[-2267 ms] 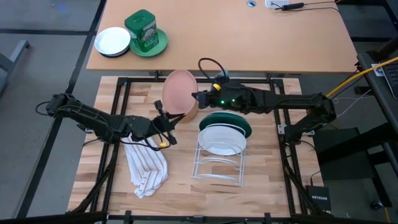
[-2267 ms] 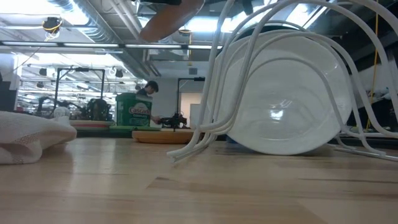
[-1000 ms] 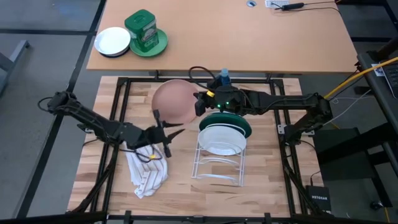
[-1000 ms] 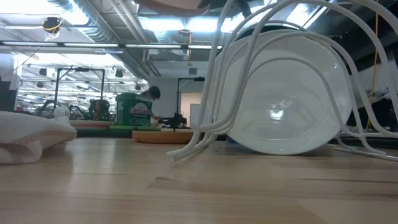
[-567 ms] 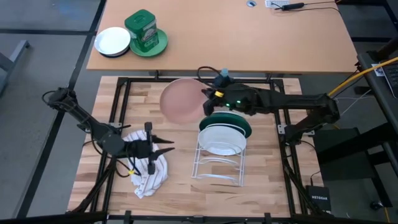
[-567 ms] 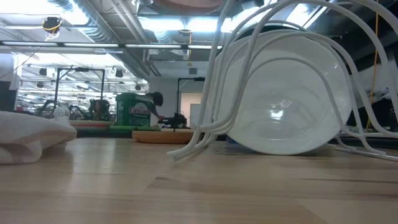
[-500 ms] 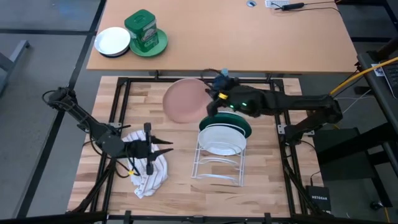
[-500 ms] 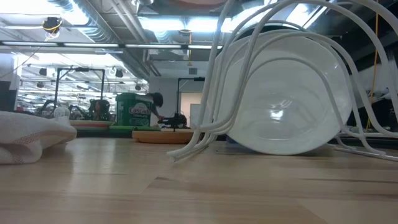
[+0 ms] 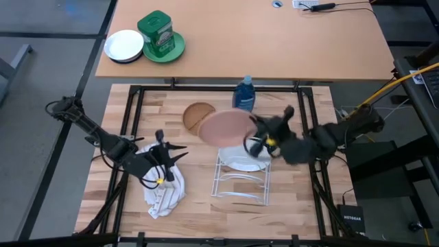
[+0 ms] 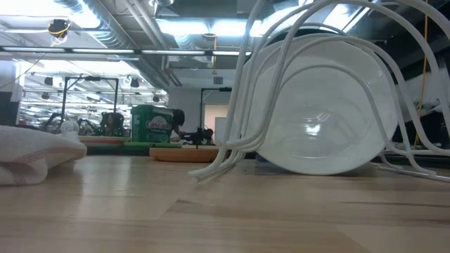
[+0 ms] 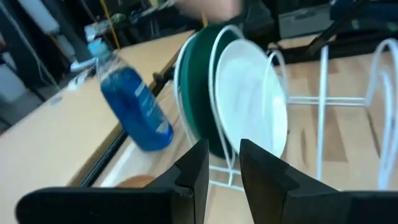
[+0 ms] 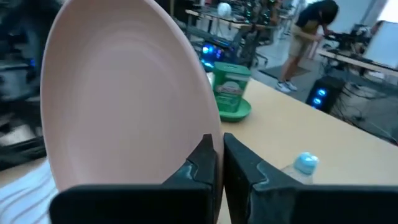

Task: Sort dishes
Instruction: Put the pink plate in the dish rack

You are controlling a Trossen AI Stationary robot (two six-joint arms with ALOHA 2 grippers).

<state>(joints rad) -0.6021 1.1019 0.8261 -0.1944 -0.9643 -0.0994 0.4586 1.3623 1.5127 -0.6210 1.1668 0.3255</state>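
Note:
The salmon pink plate [image 9: 223,126] hangs tilted over the far end of the white wire rack [image 9: 240,184], with my right gripper [image 9: 256,141] shut on it. The white plate [image 11: 252,106] and the dark green plate [image 11: 198,81] stand on edge in the rack's slots. Beside them the brown plate [image 9: 198,114] lies flat on the table, far-left of the rack. My left gripper [image 9: 167,145] hovers open over a white towel [image 9: 163,186], left of the rack, with nothing between its fingers. My right gripper pinches the pink plate's rim [image 12: 210,132] between its two fingers, on the side toward the table's right. The fingers come from the right, roughly level. The plate is lifted clear above the rack and tilted, its hollow face [image 12: 124,106] toward the wrist camera.
A blue bottle [image 9: 245,93] stands at the table's far edge behind the rack. On the desk beyond are a green tin on a green plate [image 9: 160,38] and a small white dish [image 9: 124,45]. A person [image 12: 308,31] stands far off in the room.
My right gripper has swung from behind the rack toward the table's near-right, carrying the pink plate over the rack and uncovering the brown plate. My left gripper has drawn back toward the table's left, over the towel.

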